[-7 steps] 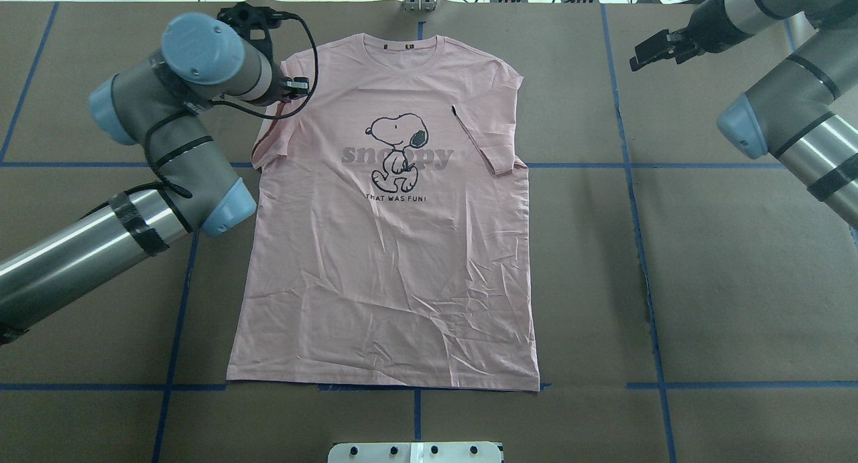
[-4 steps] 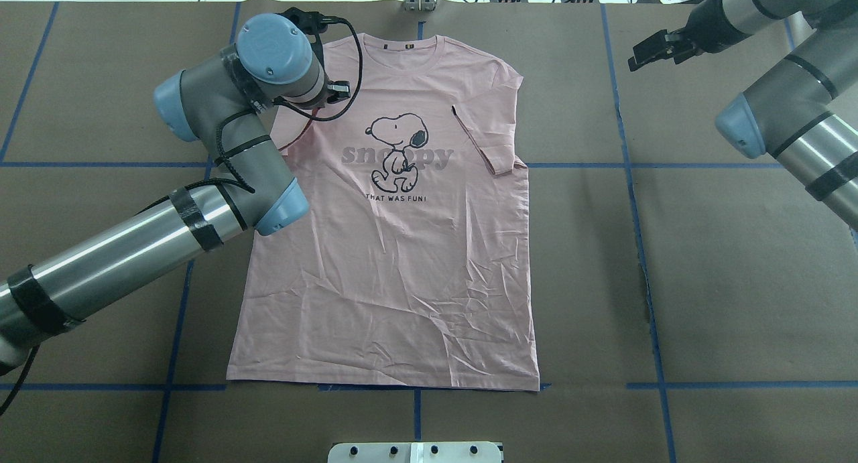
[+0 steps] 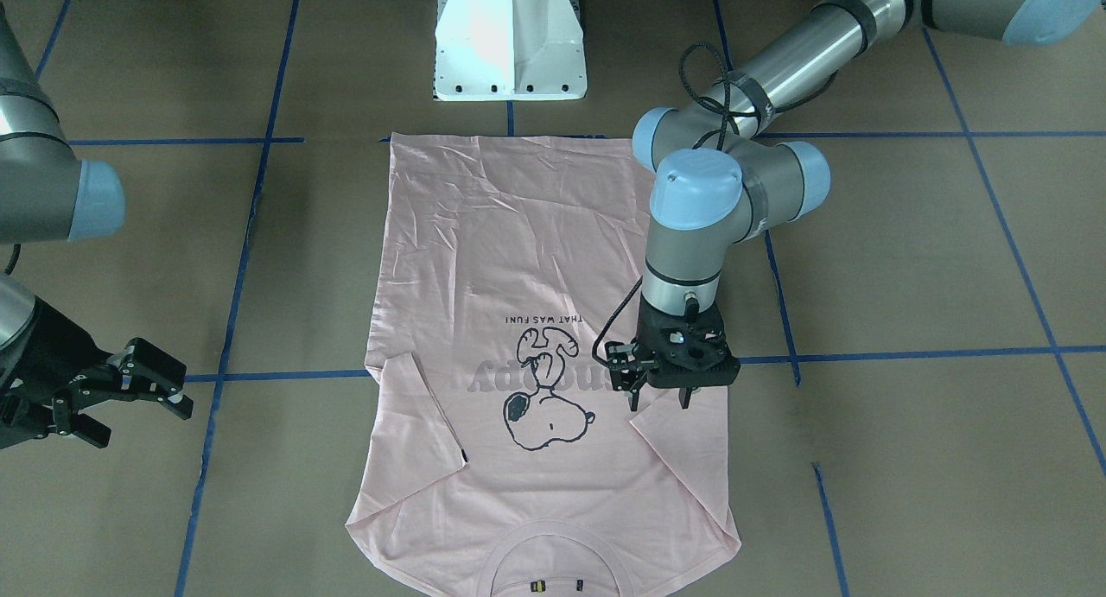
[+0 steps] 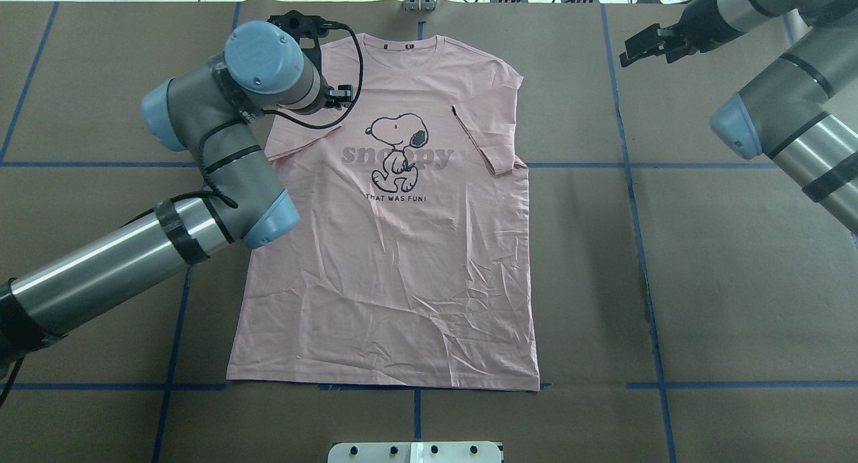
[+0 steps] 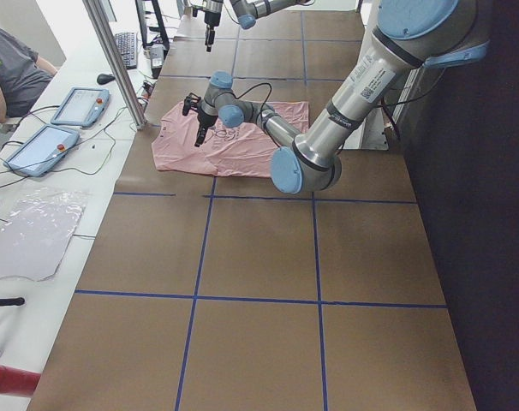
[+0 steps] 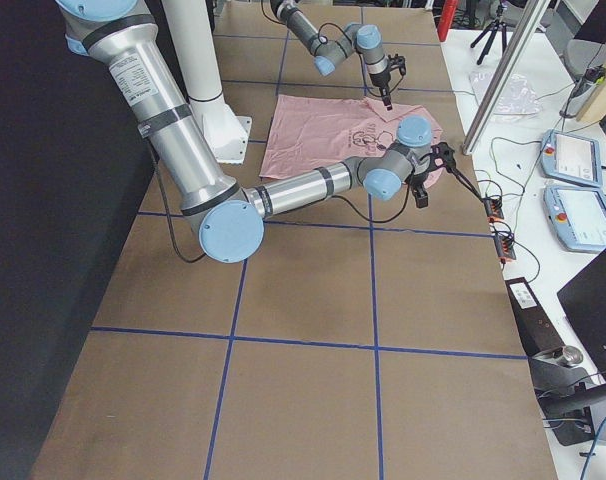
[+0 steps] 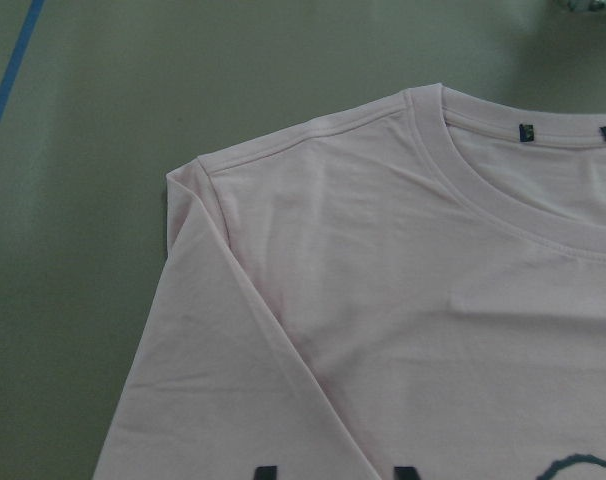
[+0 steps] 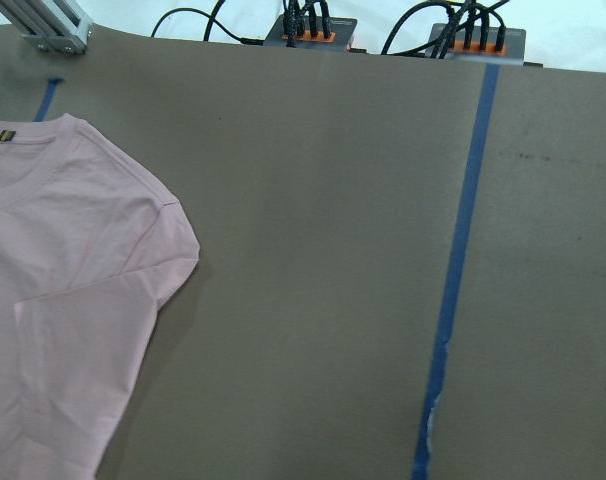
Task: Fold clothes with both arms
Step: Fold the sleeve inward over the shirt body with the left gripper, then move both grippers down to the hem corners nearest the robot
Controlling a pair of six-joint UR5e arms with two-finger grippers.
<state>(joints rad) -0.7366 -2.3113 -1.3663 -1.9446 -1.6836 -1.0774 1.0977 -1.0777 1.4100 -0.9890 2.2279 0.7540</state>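
pink t-shirt (image 4: 402,262) lies flat, print up, on the brown table (image 4: 704,248). left gripper (image 3: 659,400), fingers apart and empty, has drawn back slightly over the folded-in sleeve (image 3: 683,459). right gripper (image 3: 145,420), fingers apart, hangs clear of the shirt.

Table (image 4: 737,282) brown, blue tape grid (image 4: 737,385) | white pedestal (image 3: 510,40) at its edge | tablets (image 5: 77,105), plastic bag (image 5: 35,231) on white side bench (image 5: 37,317) | person (image 5: 11,60) seated there.
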